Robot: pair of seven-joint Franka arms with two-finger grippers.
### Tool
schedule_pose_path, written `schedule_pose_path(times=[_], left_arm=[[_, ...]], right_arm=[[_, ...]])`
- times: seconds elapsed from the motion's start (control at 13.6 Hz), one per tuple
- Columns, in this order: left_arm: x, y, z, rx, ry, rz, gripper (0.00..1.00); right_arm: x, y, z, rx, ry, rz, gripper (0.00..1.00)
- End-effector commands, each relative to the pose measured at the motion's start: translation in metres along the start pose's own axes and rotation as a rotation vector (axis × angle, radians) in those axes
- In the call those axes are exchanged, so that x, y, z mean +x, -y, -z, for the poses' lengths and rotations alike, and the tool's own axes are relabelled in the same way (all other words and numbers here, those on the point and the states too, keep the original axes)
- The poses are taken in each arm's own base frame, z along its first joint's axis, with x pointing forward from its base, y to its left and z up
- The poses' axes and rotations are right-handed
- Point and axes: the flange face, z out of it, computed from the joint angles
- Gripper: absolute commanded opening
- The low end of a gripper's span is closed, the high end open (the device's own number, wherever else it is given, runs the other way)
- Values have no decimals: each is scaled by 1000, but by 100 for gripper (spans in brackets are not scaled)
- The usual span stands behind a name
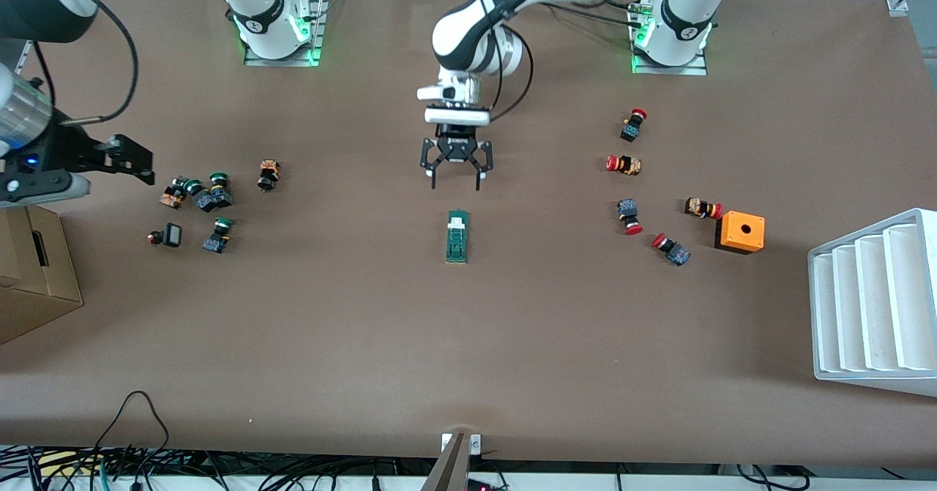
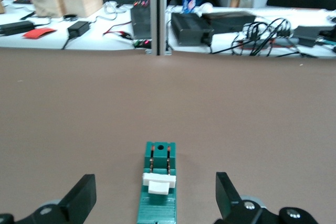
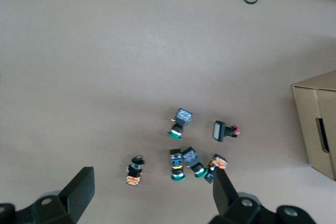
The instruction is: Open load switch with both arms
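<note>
In the front view, you are seeing the load switch (image 1: 457, 236) lying flat mid-table, its white end pointing toward the arms' bases. The left gripper (image 1: 455, 177) is hanging just short of that white end, on the bases' side of the switch, jaws spread wide and holding nothing. The right gripper (image 1: 121, 158) is sitting at the frame's edge, partly cut off, above the green-capped buttons (image 1: 205, 195) well toward the right arm's end from the switch.

In the left wrist view, you are looking along the switch (image 2: 158, 184); its near end is running out of frame between the open fingertips (image 2: 81, 196).

In the right wrist view, the switch is not showing. The fingers (image 3: 79, 187) are standing apart, empty, over the button cluster (image 3: 181, 156); a cardboard box (image 3: 317, 124) is cut off by the edge.
</note>
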Motion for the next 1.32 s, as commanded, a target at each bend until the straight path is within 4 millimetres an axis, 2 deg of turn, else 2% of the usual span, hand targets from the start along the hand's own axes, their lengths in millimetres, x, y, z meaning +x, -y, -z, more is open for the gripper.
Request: schedule_pose_path(times=[0.0,0.07,0.15,0.29,0.66,0.81,1.03,1.18,1.25], left_arm=[[51,-1,19,21,111,3,100],[69,-6,24,33,164,5,100],[95,-9,27,47,223,25,100],[145,-6,29,68,346,53,100],[256,-4,46,149,608,95,100],[285,17,38,183,691,62,100],[342,63,24,189,848,56,100],[380,104,16,196,924,14,100],[393,128,5,191,958,-2,100]], right_arm=[[-12,-11,4,-8,5,26,100],[-10,-11,5,-10,4,31,100],[-10,-11,7,-11,-2,23,100],[-9,-10,6,-10,-1,25,100],[-6,-11,8,-9,-7,22,100],[-5,-9,10,5,-15,11,100],[-4,-9,15,9,-28,-14,100],[-2,-8,21,7,-39,-16,100],[-2,-7,21,10,-45,-13,100]])
